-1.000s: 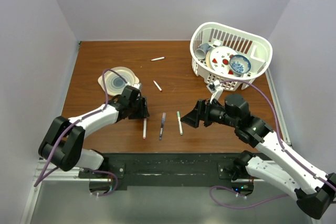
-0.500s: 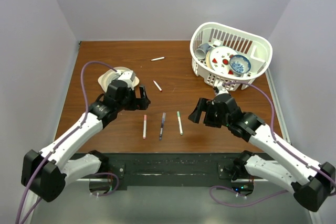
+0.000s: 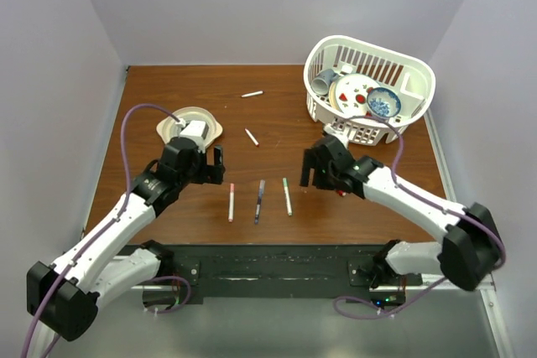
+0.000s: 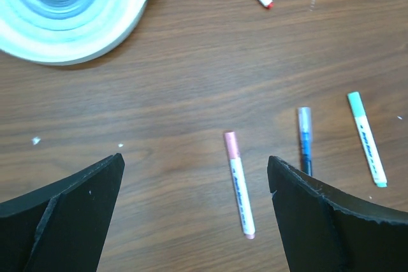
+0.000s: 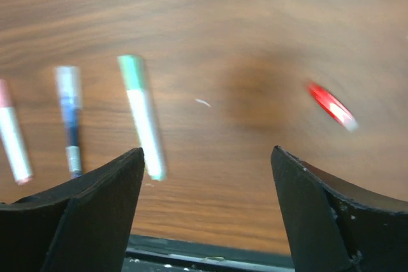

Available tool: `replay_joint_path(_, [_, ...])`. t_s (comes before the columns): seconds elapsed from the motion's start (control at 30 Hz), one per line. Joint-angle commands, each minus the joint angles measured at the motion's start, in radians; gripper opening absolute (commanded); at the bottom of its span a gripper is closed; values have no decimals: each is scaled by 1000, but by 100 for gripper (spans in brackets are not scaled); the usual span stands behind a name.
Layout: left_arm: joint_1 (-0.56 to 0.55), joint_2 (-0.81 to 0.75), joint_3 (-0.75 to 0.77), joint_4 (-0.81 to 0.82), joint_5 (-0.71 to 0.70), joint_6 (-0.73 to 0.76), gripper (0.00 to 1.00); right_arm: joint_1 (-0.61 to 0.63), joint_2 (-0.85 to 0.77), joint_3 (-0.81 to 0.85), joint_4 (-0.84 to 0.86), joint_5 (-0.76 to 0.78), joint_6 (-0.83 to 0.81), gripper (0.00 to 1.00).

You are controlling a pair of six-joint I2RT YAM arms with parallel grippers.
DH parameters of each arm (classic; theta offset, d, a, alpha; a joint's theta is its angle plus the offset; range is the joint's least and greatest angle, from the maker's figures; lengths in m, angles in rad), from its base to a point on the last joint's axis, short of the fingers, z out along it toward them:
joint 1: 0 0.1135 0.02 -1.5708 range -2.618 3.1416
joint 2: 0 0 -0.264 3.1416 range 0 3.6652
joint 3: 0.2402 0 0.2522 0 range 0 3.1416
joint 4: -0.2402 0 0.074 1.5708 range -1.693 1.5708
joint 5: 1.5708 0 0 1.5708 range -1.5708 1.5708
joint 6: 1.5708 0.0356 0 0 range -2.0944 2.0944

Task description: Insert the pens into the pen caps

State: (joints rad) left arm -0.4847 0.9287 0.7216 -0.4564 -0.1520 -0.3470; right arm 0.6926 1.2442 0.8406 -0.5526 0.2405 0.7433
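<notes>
L gripper has risen and R gripper has come down since the earlier frame. L gripper (image 3: pixel 215 163) and R gripper (image 3: pixel 308 170) hang wide open, empty (nothing between fingers). Pink-cap pen (image 3: pixel 232 202), blue pen (image 3: pixel 259 200) and green-cap pen (image 3: pixel 287 196) lie parallel on table (image 3: pixel 168 90) between them.

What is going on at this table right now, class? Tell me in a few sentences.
Two robot arms are partway through capping pens. The left gripper and right gripper both hover open over the table, holding nothing. Between them, three pens lie in a row: the pink pen, blue pen and green pen, each apparently capped. A near white pen and a far white pen lie farther back. A basket of dishes stands far right.
</notes>
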Motion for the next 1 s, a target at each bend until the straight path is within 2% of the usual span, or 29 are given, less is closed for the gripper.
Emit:
replay_joint_path(0.0, [5,-82,12,-4,-98,11,100,1,220,274,143,-122,-237,78])
replay_joint_path(0.07, [5,-149,-4,10,-92,13,100,1,315,371,137,-148,-277,64])
replay_joint_path(0.17, [5,-238,-22,33,-90,20,100,1,501,538,164,-217,-330,51])
replay_joint_path(0.33, [5,-327,-48,62,-96,14,100,4,742,834,88,-215,-397,48])
replay_joint_path(0.4, [5,-343,-47,65,-93,13,100,4,779,879,108,-160,-415,45])
replay_joint_path(0.73, [5,-347,-53,68,-80,13,100,2,960,997,213,-159,-461,43])
replay_joint_path(0.97, [5,-346,-53,70,-75,16,100,4,1067,1091,214,-152,-469,41])
